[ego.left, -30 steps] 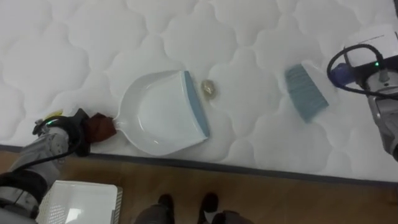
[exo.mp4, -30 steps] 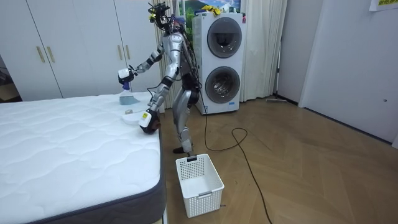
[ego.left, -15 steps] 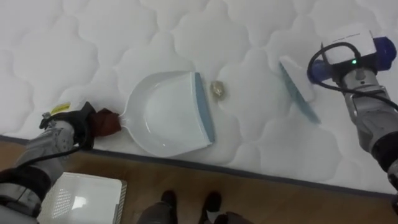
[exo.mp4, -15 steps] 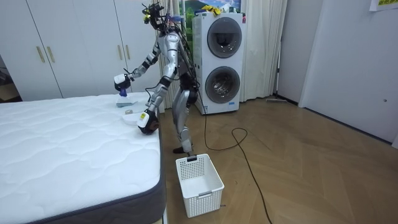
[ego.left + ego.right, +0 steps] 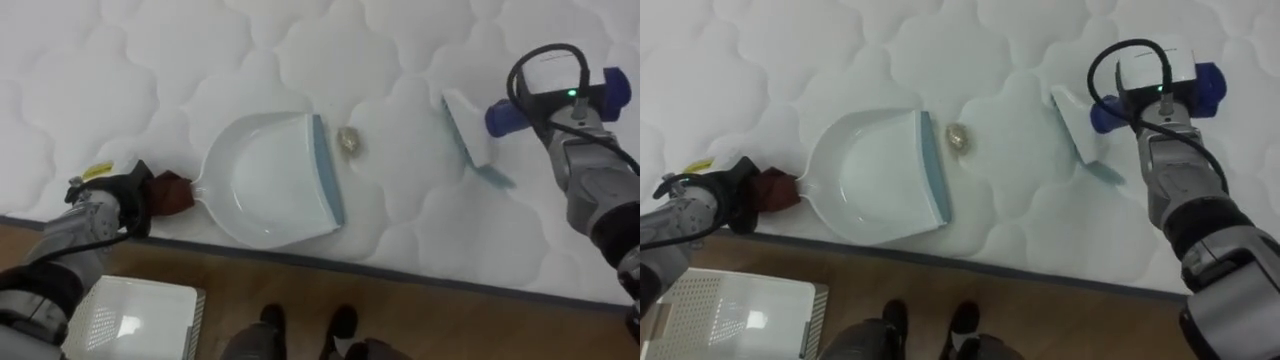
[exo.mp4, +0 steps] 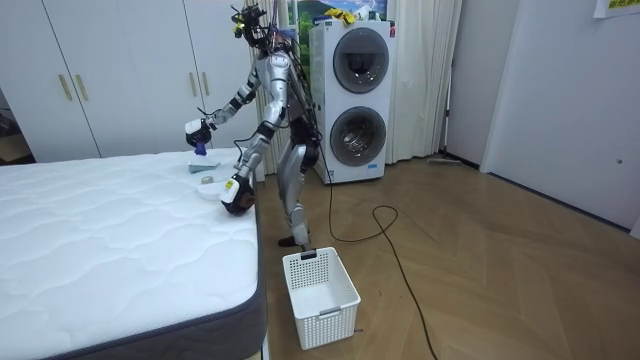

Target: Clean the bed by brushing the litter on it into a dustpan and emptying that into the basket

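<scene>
Your right hand [image 5: 556,100] has swung the brush [image 5: 463,122] in from the frame's right, nearer the crumpled wad [image 5: 349,142], and is closed round its blue handle. At lower left, your left hand [image 5: 115,202] grips the dustpan [image 5: 265,180], its lip just beside the wad at the frame's centre on the mattress [image 5: 150,70]. I judge you're setting up the sweep: next, drag the bristles leftward, pushing the wad in. The yellow wrist label [image 5: 97,172] is unreadable.

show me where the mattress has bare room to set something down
Bare: the whole mattress stretch beyond the dustpan toward the far side, and the strip between the brush and the near edge. Crowded: the gap between dustpan lip and brush, where a small crumpled scrap lies.
</scene>
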